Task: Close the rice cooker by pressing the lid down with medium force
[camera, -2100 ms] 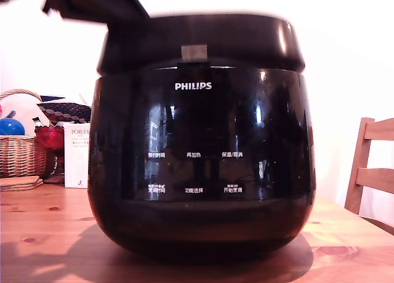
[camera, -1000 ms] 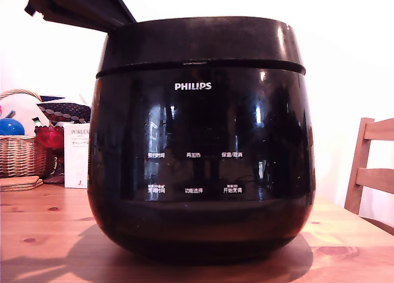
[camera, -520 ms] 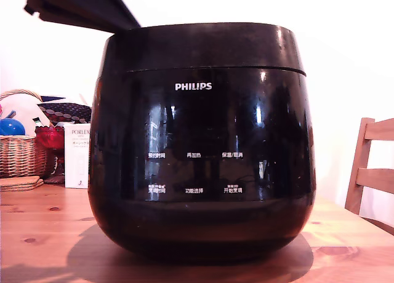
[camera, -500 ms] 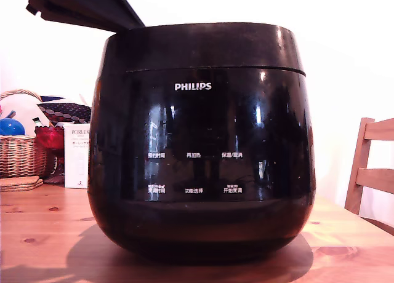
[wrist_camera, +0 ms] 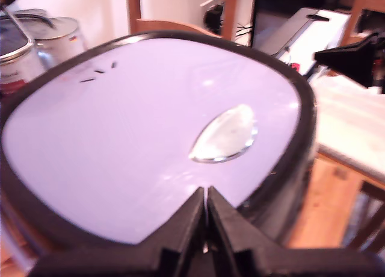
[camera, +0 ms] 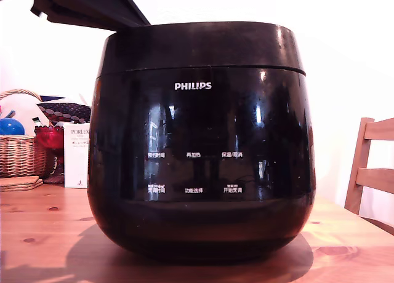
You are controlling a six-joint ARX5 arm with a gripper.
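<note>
Two black fingers [wrist_camera: 191, 220] of the gripper [wrist_camera: 206, 196] meet at their tips in the wrist view, pressed together with only a thin seam between them and nothing held. The tips point at the lid [wrist_camera: 150, 138], whose top reads as a pale, washed-out lilac sheet inside a black rim; whether they touch it or hover just above cannot be told. A clear teardrop-shaped mark [wrist_camera: 224, 134] on the lid lies just beyond the tips, and a few small dark slots near the far edge are too blurred to make out.

In the exterior view only a dark slab of the arm [camera: 86, 6] shows, cut off by the top edge at that view's left, above the lid's shoulder; the gripper itself is hidden there.

The lid [camera: 200, 44] sits down flat on the cooker [camera: 201, 166], with a fine seam running round between them. The cooker fills most of the frame and stands on a wooden table [camera: 43, 234], hiding whatever is behind it. Its white labels are too small to read beyond the PHILIPS logo [camera: 192, 86].

At the exterior view's left, partly hidden by the cooker, are a wicker basket [camera: 21, 154], a red glass [camera: 50, 137] and a white box [camera: 76, 154]. A wooden chair [camera: 372, 169] is cut off at that view's right.
</note>
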